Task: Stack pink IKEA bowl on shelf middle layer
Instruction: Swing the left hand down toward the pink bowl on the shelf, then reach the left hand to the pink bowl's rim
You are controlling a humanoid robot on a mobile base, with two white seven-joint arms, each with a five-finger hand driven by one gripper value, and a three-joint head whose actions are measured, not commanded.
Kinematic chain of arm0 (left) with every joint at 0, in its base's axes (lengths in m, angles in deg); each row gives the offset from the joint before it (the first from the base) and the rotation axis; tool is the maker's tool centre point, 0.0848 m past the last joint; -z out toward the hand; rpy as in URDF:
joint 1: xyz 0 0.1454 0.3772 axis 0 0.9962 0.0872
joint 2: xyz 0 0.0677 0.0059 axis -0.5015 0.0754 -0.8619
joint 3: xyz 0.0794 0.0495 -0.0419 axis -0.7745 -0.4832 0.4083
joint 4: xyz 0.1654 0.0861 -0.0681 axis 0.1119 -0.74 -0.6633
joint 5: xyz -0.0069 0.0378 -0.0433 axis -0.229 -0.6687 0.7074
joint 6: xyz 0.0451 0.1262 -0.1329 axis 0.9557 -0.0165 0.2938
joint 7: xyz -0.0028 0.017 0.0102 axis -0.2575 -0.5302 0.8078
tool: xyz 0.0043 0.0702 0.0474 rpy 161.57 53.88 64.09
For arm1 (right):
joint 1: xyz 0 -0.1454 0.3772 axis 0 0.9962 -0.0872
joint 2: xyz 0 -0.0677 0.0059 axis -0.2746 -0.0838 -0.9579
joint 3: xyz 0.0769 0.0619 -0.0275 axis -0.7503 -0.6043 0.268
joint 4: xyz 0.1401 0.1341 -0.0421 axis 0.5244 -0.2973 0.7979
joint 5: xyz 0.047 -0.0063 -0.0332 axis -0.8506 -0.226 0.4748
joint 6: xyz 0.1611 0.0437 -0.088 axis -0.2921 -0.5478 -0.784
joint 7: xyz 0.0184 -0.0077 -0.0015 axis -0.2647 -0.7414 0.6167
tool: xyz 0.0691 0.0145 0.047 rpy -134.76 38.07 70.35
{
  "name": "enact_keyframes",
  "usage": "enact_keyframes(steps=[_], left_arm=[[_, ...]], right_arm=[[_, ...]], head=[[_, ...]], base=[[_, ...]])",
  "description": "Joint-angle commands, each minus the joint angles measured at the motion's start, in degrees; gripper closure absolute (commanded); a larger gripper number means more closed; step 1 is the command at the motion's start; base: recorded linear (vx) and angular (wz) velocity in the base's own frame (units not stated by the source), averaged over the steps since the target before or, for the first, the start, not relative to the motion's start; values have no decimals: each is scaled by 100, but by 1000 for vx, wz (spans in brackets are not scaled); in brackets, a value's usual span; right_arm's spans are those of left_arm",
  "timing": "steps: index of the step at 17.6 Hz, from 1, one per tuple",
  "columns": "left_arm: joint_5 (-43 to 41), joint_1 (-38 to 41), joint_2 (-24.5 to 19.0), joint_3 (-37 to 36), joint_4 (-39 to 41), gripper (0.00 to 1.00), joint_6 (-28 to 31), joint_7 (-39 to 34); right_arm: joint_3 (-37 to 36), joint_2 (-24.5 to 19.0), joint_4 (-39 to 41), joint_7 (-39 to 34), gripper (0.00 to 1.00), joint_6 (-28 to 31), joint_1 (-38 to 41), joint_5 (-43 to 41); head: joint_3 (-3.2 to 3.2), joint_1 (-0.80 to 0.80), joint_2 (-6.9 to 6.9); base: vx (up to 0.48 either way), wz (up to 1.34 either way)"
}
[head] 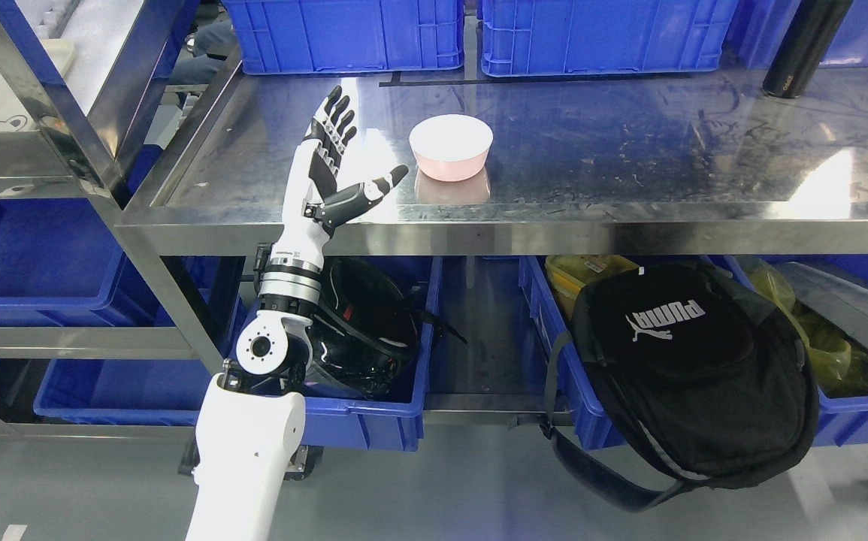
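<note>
Left hand (pixel 332 161): white and black, raised over the front left part of the steel shelf (pixel 629 158). 4 fingers (pixel 336 120) extended and pointing away from the camera, thumb spread out to the right. Fingers open, nothing held. The arm enters from the lower left and rises past the shelf's front edge.

Pink bowl (pixel 451 147): 1 item, upright, white inside, pink outside. Stands on the shelf surface just to the right of the hand, near the thumb tip but not touching it. Its reflection shows in the steel below it.

Blue crates (pixel 343 34): 3 at the back of the same shelf, beyond the hand and the bowl, side by side with a narrow gap between the left two.

Black bottle (pixel 806 49): 1, standing at the far right rear of the shelf, well apart from the hand.

Lower level, beneath the hand: 1 blue bin (pixel 373 421) holding a black helmet (pixel 366 330), directly below and right of the wrist.

Black backpack (pixel 693 368): 1, with white print, hanging over the front of another blue bin to the lower right of the hand, its strap trailing toward the floor (pixel 441 496).

Yellow bags (pixel 817 330): in the bins behind and to the right of the backpack; contents cannot be told.

Second rack (pixel 35 150): to the left of the hand, with blue bins on its lower levels.
</note>
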Motion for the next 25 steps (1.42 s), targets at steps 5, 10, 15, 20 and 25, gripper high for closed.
enact_keyframes(steps=[5, 10, 15, 20, 25], left_arm=[[-200, -629, -287, 377, -238, 0, 1, 331], [-1945, -1551, -1555, -194, -204, 0, 1, 1802], [-4309, -1949, -1635, -764, 280, 0, 344, 3768], [-5621, -2317, -1600, -1073, 386, 3, 352, 5028], [-6298, -2406, -811, -1021, 325, 1, 230, 5342]], right_arm=[[0, 100, 100, -5, 0, 4, 132, 0], [0, 100, 100, -5, 0, 4, 132, 0], [0, 100, 100, -5, 0, 4, 132, 0], [0, 100, 100, -5, 0, 4, 132, 0], [0, 100, 100, -5, 0, 4, 132, 0]], head=[[0, 0, 0], [0, 0, 0], [0, 0, 0], [0, 0, 0], [0, 0, 0]], base=[[0, 0], [0, -5], [0, 0], [0, 0], [0, 0]])
